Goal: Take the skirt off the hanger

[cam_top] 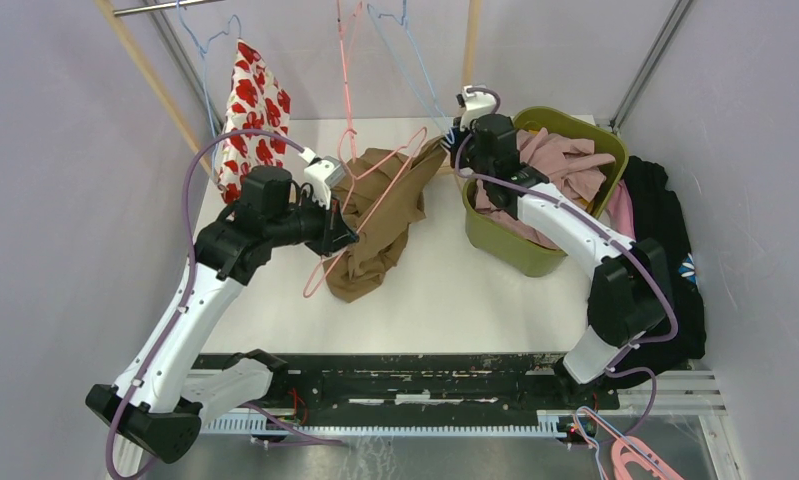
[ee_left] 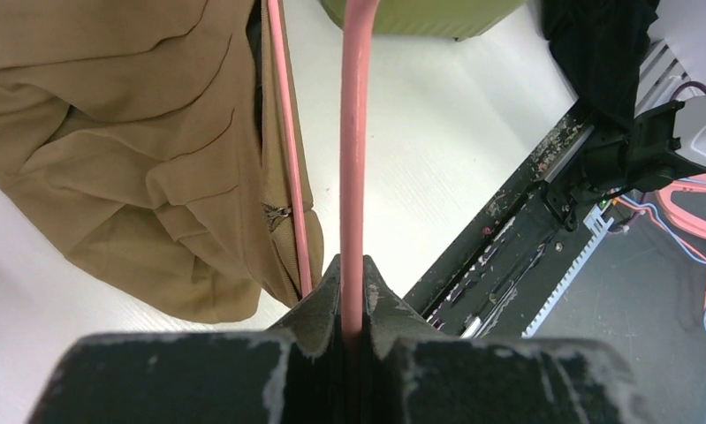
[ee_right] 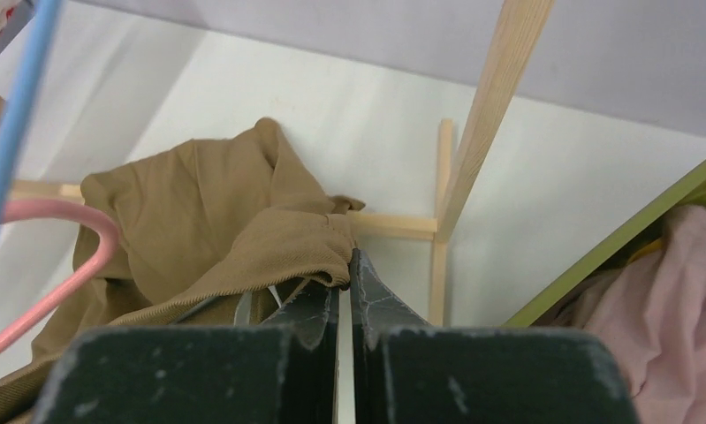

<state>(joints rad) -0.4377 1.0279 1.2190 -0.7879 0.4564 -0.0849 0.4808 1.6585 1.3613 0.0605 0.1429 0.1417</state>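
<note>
A tan skirt [cam_top: 380, 225] lies bunched on the white table, beneath a pink wire hanger [cam_top: 370, 205]. My left gripper [cam_top: 337, 232] is shut on the pink hanger's wire [ee_left: 353, 159], with the skirt [ee_left: 128, 150] just to its left. My right gripper [cam_top: 453, 133] is shut on the skirt's waistband edge [ee_right: 269, 238] at the skirt's far right corner and holds it up beside the basket. The pink hanger's curve [ee_right: 62, 265] shows at the left of the right wrist view.
An olive basket [cam_top: 495, 238] of clothes stands right of the skirt. A red-flowered garment [cam_top: 253, 110] hangs on a blue hanger at the back left. More hangers hang from the rail [cam_top: 395, 40]. Dark clothes [cam_top: 665, 220] lie at the right edge. A wooden rack frame [ee_right: 473, 115] stands behind.
</note>
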